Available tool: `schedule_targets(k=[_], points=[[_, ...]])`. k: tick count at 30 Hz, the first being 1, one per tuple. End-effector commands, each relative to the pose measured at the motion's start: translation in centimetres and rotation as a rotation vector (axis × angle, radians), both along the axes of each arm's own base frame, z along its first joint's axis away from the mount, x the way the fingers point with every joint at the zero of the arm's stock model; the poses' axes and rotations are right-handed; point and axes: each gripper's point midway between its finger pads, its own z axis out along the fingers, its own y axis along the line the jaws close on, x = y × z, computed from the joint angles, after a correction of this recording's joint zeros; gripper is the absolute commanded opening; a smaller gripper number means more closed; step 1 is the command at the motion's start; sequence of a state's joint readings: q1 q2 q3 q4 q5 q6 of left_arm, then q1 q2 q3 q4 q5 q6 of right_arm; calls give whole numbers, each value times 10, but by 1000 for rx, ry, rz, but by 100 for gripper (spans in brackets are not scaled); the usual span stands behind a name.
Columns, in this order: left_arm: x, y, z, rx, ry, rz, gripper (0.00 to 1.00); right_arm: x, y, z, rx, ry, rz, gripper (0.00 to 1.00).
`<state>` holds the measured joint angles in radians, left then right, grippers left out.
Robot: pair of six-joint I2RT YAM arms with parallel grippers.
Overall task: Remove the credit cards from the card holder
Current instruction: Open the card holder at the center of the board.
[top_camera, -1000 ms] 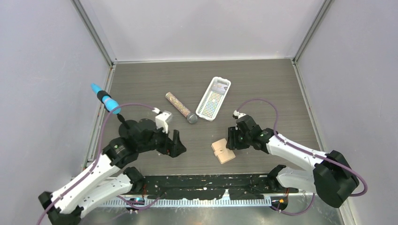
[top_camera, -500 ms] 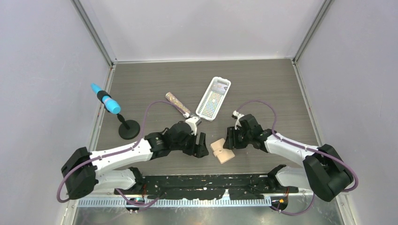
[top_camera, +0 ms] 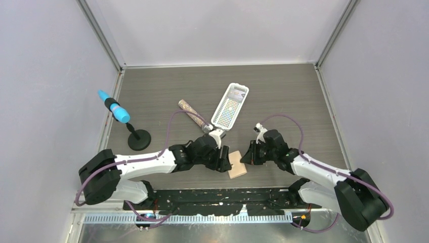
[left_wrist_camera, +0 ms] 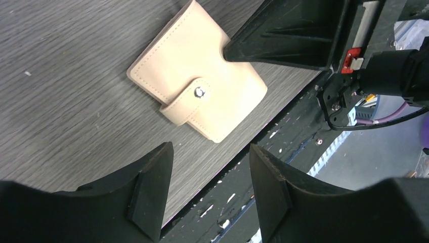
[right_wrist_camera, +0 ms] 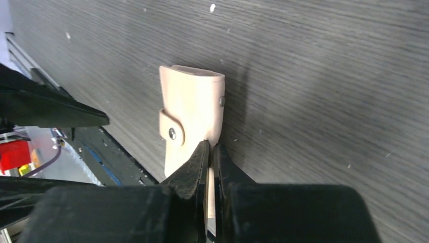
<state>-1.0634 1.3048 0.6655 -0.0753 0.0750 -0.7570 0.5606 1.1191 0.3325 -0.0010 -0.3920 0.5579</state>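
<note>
I see a dark wood-grain table (top_camera: 283, 96). A white slotted basket (top_camera: 230, 106) sits mid-table. A glittery tube (top_camera: 192, 114) lies just left of the basket. The closed tan card holder (top_camera: 236, 164) lies below the basket, toward the arm bases. A black round stand (top_camera: 139, 140) is well left of the basket.

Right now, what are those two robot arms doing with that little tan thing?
They are working on a small tan card holder that sits on the table near the arms. The right gripper is pinched shut on one edge of it. The left gripper is open and close beside it, not gripping anything. The holder's tab is snapped shut, and no credit cards have come out yet.
</note>
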Motion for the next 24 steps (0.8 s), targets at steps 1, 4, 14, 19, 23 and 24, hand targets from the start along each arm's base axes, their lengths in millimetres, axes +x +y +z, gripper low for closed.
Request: schedule_targets(k=[1,4,14,19,23,24], points=[[10,-23,24,-29,-61,12,58,3,7,30,125,-51,-58,5],[9,-31,21,-2,-52,0,57,0,6,38,164,-57,-93,5],[20,-48,7,56,-50,23,52,-6,5,50,197,-87,-95,5],[23,-48,-4,92,-44,34,49,-10,5,46,196,-83,-95,5],[24,-51,-12,112,-37,31,47,-12,4,43,196,-80,-91,5],[24,-52,-13,116,-33,29,47,-13,4,42,195,-77,-90,5]])
